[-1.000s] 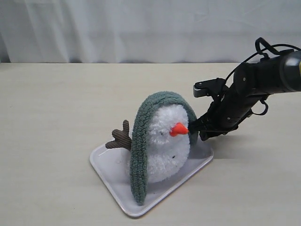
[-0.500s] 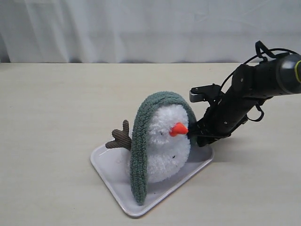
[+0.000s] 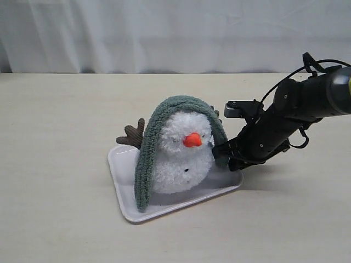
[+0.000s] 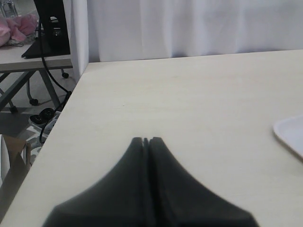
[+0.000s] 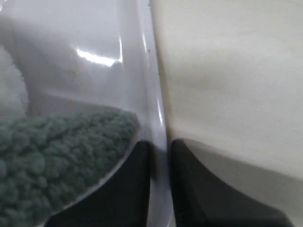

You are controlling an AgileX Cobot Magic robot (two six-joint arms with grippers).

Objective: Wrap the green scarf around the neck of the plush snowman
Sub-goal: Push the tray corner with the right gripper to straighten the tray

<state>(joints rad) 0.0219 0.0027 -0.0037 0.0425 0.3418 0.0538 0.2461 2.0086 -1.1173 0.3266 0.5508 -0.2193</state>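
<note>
on the pale table (image 3: 66, 120) a white tray (image 3: 122, 163) holds the plush snowman (image 3: 178, 161), upright, with the green scarf (image 3: 145, 156) draped over its head and hanging down both sides. the right gripper (image 5: 160, 149) is pinched on the tray's rim, just beside one scarf end. the left gripper (image 4: 147, 140) hovers over bare table, its fingers pressed together.

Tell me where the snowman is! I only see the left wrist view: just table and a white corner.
Observer: The plush snowman sits on the white tray whose corner you see.
Operator: Is it dressed warm yet?
Observer: No, the green scarf only lies draped over its head.
Operator: What's the other arm doing?
Observer: The right end effector has the tray's rim between its jaws, the scarf's end beside it.
</note>
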